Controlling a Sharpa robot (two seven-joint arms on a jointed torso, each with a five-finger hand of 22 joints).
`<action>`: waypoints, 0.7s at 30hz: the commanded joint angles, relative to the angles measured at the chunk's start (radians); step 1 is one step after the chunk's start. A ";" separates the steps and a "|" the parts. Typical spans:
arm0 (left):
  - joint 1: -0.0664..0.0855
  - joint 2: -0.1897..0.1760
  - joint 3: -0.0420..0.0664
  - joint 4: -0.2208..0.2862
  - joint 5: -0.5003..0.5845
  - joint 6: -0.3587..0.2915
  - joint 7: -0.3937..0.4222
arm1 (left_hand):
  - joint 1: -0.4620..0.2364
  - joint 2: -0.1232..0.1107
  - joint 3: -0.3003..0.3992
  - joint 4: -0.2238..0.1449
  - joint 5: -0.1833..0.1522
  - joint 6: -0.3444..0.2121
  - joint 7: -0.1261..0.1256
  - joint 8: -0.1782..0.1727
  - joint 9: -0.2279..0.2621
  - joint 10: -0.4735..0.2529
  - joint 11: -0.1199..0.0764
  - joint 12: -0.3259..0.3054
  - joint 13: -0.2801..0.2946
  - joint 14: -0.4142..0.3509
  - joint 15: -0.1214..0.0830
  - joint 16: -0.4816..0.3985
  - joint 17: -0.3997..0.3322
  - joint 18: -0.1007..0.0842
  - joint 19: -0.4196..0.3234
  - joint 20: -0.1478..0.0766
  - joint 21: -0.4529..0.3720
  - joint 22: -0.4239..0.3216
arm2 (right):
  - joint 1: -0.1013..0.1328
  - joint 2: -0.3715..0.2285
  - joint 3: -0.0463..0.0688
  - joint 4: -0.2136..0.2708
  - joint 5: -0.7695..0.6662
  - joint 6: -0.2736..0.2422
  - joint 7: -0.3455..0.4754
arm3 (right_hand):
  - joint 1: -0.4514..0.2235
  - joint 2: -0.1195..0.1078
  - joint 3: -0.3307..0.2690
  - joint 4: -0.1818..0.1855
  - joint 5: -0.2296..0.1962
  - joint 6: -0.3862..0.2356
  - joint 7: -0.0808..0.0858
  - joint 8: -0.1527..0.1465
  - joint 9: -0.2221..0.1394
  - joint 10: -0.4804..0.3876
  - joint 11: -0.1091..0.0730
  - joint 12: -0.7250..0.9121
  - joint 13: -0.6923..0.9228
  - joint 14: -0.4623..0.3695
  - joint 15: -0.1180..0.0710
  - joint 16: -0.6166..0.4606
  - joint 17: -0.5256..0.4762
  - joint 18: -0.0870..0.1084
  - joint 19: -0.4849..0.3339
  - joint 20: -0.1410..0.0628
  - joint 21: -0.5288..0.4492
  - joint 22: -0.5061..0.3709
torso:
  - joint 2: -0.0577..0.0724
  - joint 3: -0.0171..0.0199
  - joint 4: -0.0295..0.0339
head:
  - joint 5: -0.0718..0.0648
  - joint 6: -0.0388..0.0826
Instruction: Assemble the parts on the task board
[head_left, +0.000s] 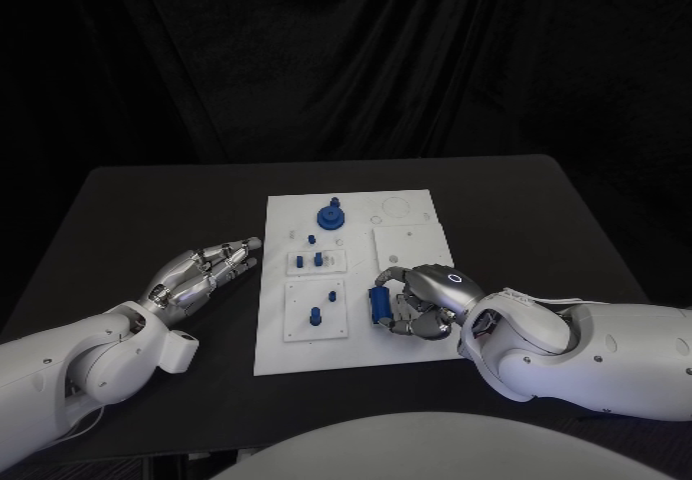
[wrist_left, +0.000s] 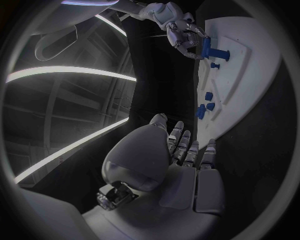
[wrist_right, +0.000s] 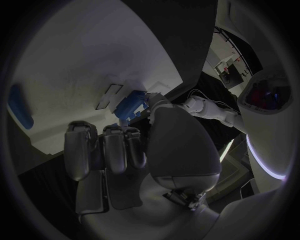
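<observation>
A: R hand (head_left: 423, 300) sits over the board's near right edge, fingertips round a blue part (head_left: 379, 304), thumb pressing it from the side. Held, not loose.

B: L hand (head_left: 206, 270)?

A: Parked above the table just beside the board's left edge, fingers apart and stretched toward it, holding nothing.

B: Risks from here?

A: My read: the part sits at the fingertips, so it may shift when it goes to a seat – easy to tilt it and jam. Press too hard w/ a bad angle and the board (head_left: 411, 340) could slide, since nothing pins it; L hand isn't touching it. Also small pegs (head_left: 330, 296) stand close by, near enough to get knocked by the knuckles.

B: Rest of the board?

A: White plate mid-table, raised squares w/ short blue pieces on them, a bigger round blue part (head_left: 332, 216) at the far end, bare round seats far right.

B: Surface, room?

A: Black matte table (head_left: 159, 210), black curtain behind. Dim.
</observation>
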 joint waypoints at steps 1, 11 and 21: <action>-0.002 0.003 0.001 0.001 0.005 0.013 0.009 | 0.003 0.006 0.006 -0.001 0.002 -0.002 0.003 0.005 -0.001 0.001 0.009 0.003 0.001 -0.002 0.008 0.007 0.001 0.020 0.005 0.004 0.005 0.001 | -0.002 0.001 0.000 -0.002 -0.001 0.035 -0.023 | -0.016 -0.033 -0.043 0.003 -0.090 -0.033 0.000 -0.028 -0.029 0.106 -0.012 0.002 0.263 0.062 -0.009 -0.007 0.054 0.001 0.047 -0.005 -0.011 0.220 | -0.001 0.0000 0.0010 | 0.000 0.000; -0.004 0.002 0.001 0.000 0.005 0.014 0.011 | 0.004 0.007 0.007 -0.001 0.002 -0.003 0.003 0.005 -0.001 0.001 0.010 0.003 0.001 -0.003 0.007 0.006 0.001 0.020 0.005 0.004 0.005 0.001 | -0.002 -0.012 0.000 0.012 -0.016 0.002 -0.023 | -0.029 -0.118 -0.129 0.009 -0.296 -0.167 -0.024 -0.135 -0.100 0.082 -0.033 -0.026 0.224 0.061 -0.027 -0.013 0.043 0.004 0.043 -0.021 -0.023 0.216 | -0.001 0.0000 -0.0007 | 0.004 0.000; -0.006 0.001 0.001 0.000 0.005 0.008 0.015 | 0.004 0.007 0.008 -0.002 0.002 -0.002 0.003 0.005 -0.001 0.001 0.010 0.003 0.001 -0.002 0.007 0.007 0.001 0.020 0.006 0.005 0.006 0.001 | 0.067 -0.092 0.001 0.083 -0.024 -0.170 0.039 | -0.012 -0.049 -0.067 0.005 -0.246 -0.051 -0.031 0.003 -0.071 0.101 -0.041 -0.004 0.255 0.071 -0.035 0.004 0.085 -0.004 0.058 -0.029 0.007 0.227 | -0.002 0.0014 -0.0027 | 0.016 0.000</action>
